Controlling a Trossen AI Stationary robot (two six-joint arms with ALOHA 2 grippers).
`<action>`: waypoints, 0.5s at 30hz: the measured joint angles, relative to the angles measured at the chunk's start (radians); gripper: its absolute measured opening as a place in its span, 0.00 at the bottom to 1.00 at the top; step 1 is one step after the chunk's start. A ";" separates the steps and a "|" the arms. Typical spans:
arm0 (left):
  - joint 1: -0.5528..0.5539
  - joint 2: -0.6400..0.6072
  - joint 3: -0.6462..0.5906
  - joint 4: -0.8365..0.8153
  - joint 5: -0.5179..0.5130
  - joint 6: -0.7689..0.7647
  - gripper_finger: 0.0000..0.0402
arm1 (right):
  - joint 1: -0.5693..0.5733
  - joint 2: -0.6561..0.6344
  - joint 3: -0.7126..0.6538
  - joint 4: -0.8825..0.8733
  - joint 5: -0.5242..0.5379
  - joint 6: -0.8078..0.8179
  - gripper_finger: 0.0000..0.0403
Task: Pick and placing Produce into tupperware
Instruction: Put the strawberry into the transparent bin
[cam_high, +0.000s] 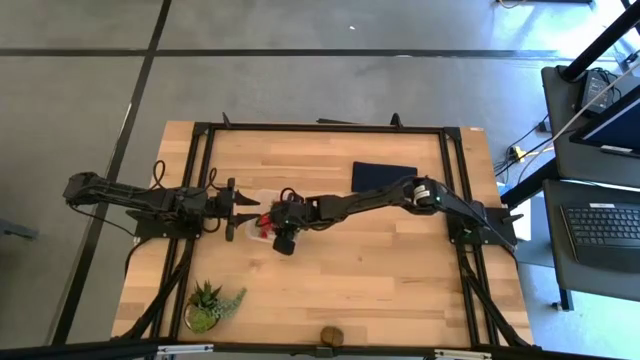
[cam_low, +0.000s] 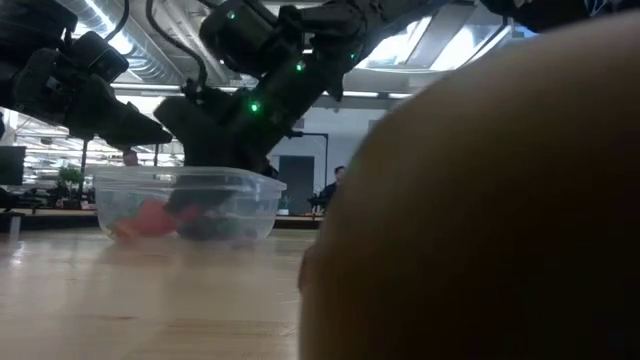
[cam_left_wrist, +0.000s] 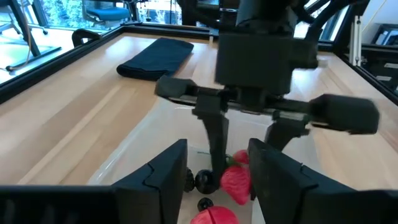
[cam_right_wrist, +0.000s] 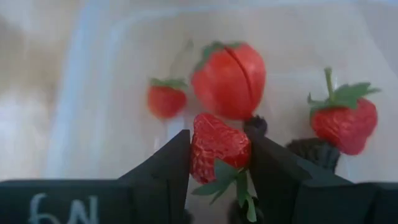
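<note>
Over the tub (cam_high: 252, 212) near the left middle of the table (cam_high: 380, 280), the right tool (cam_right_wrist: 214, 163) points down into it. Its arm stretches long and low from the right side of the table, past a dark blue cloth (cam_high: 384, 176). The tool pinches a strawberry (cam_right_wrist: 214, 149) between its two fingers (cam_right_wrist: 163, 165), just above the tub floor. Under it in the tub lie three more strawberries (cam_right_wrist: 229, 79) and some small dark berries (cam_left_wrist: 204, 182).

The left tool (cam_left_wrist: 214, 180) reaches in flat from the left and sits at the tub's left edge, its fingers (cam_left_wrist: 163, 174) spread apart with nothing between them.

A brown kiwi (cam_high: 331, 336) sits alone at the front edge of the table, well apart from the tub. A green plant (cam_high: 208, 305) stands at the front left.
</note>
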 joint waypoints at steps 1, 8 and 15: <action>0.000 0.000 0.000 0.000 0.000 -0.001 0.41 | 0.001 0.000 0.000 0.004 0.000 0.000 0.37; 0.000 0.000 0.000 0.000 0.000 -0.025 0.42 | 0.002 -0.003 0.000 0.016 -0.014 0.084 0.42; 0.000 0.000 0.000 0.000 0.000 -0.048 0.41 | 0.001 -0.003 0.000 0.033 -0.062 0.083 0.54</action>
